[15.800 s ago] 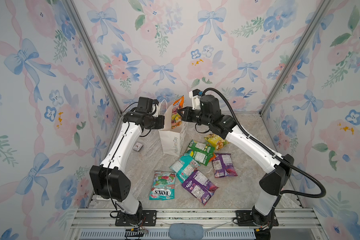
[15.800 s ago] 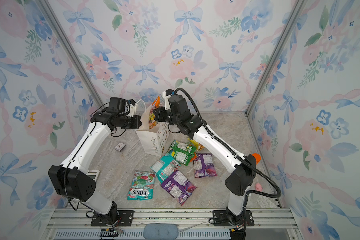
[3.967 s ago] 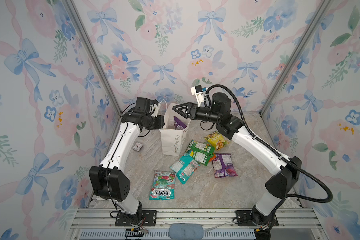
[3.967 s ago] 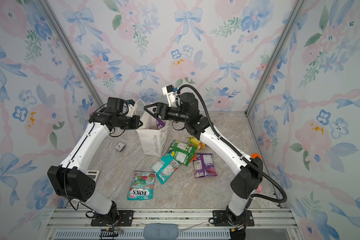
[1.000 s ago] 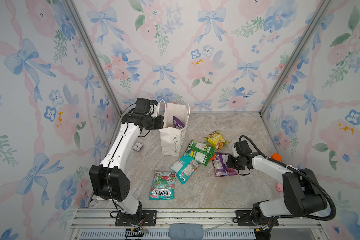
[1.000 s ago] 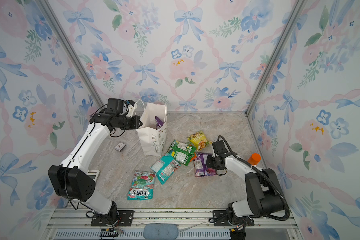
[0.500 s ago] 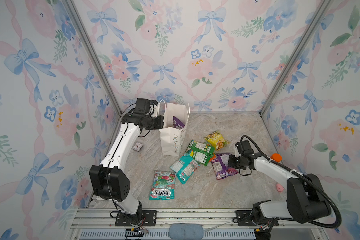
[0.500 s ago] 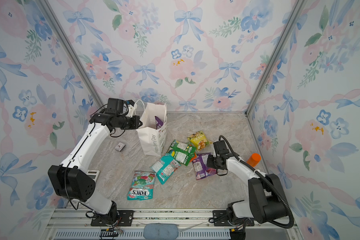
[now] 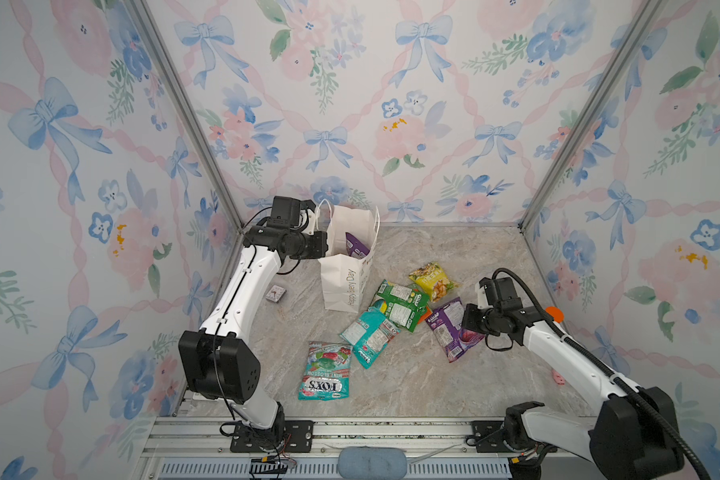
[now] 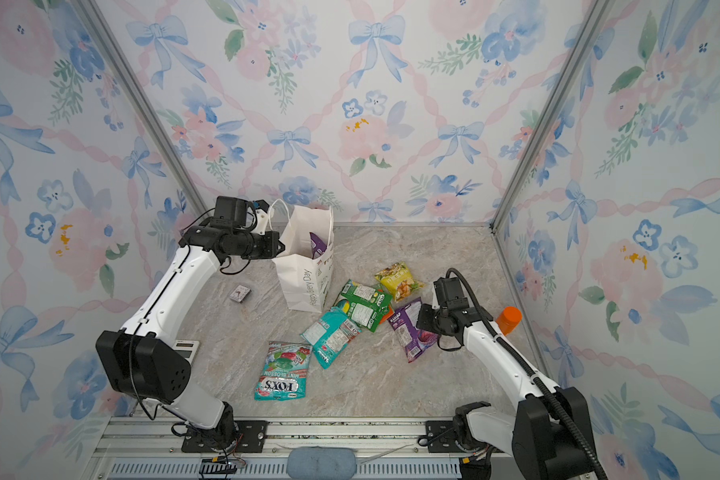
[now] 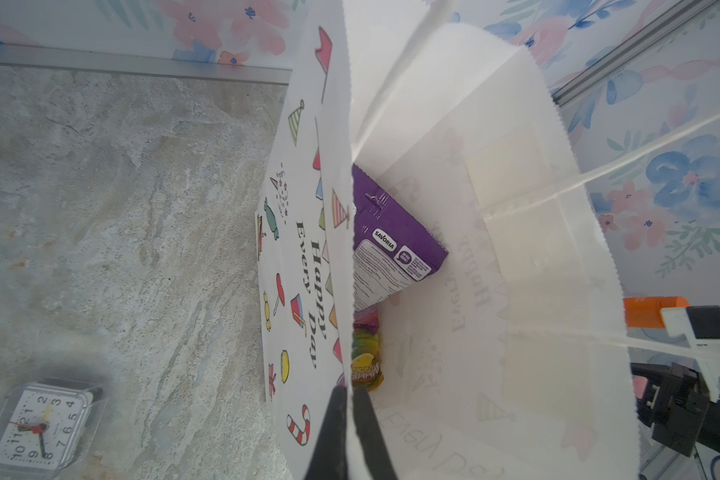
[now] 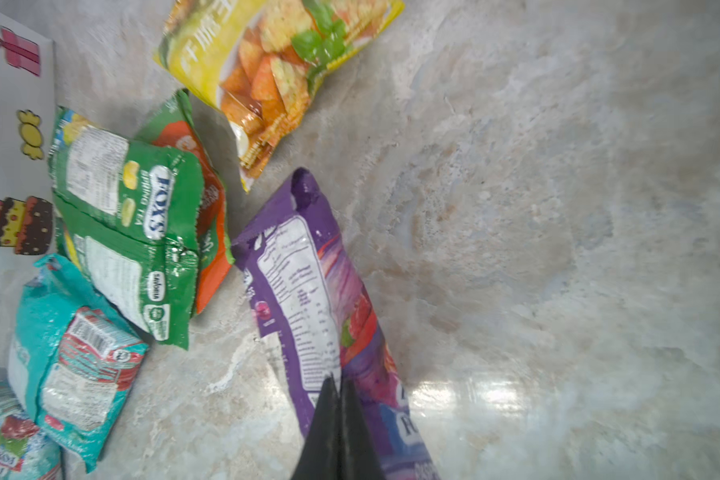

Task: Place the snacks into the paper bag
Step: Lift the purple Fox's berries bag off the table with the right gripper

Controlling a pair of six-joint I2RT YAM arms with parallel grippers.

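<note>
The white paper bag (image 9: pixel 346 286) stands upright at the back left, its mouth open. My left gripper (image 11: pixel 348 390) is shut on its near rim. Inside it lie a purple packet (image 11: pixel 395 245) and a colourful packet (image 11: pixel 366 353) beneath. My right gripper (image 12: pixel 336 380) is shut on one end of a purple snack packet (image 12: pixel 308 282), seen in both top views (image 9: pixel 449 328) right of the pile. On the table lie a yellow chip bag (image 9: pixel 433 282), a green packet (image 9: pixel 400 305) over an orange one (image 12: pixel 211 232), a teal packet (image 9: pixel 368 332) and a teal FOX'S packet (image 9: pixel 325 372).
A small clock (image 9: pixel 276 293) sits left of the bag. A white calculator (image 10: pixel 186 349) lies by the left arm's base. An orange-capped bottle (image 10: pixel 509 318) stands behind the right arm near the right wall. A small pink item (image 9: pixel 558 377) lies at the right edge.
My right gripper has shut on the purple packet's end, and the packet has shifted and tilted slightly. The left gripper still holds the bag rim, unmoved.
</note>
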